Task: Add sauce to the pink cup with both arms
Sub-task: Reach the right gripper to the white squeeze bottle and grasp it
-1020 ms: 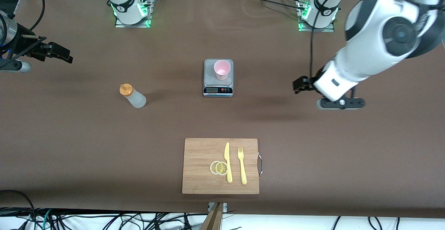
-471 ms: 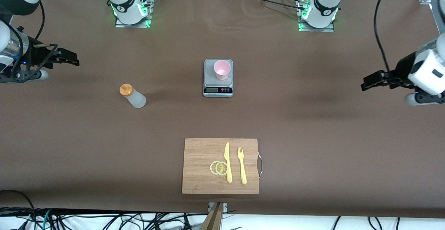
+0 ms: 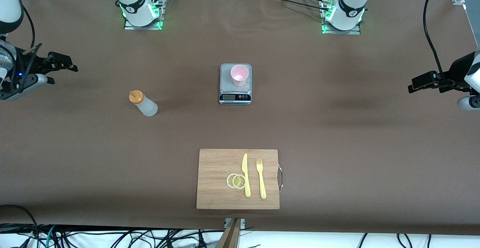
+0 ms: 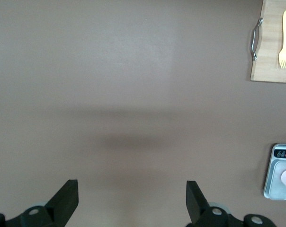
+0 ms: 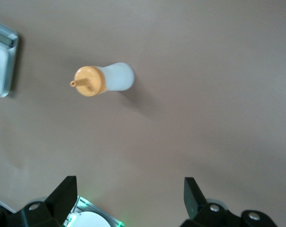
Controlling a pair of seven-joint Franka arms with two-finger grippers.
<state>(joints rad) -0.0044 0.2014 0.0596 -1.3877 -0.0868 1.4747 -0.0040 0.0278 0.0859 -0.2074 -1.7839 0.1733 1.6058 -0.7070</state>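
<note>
Two white arms, black claws

Glossy white jointed shells with black bands at the joints; green lights glow at both bases, black cables trail along each arm, and the left claw (image 3: 414, 85) and right claw (image 3: 71, 63) are matte black.

Even, diffuse overhead light leaves soft blurred shadows on the brown table (image 3: 337, 135), green glow at both arm bases (image 3: 142, 19), and the right wrist view slightly soft around the sauce bottle (image 5: 105, 80).

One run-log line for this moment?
left gripper: open, over bare table | right gripper: open, over table | sauce: untouched | pink cup: on scale
</note>
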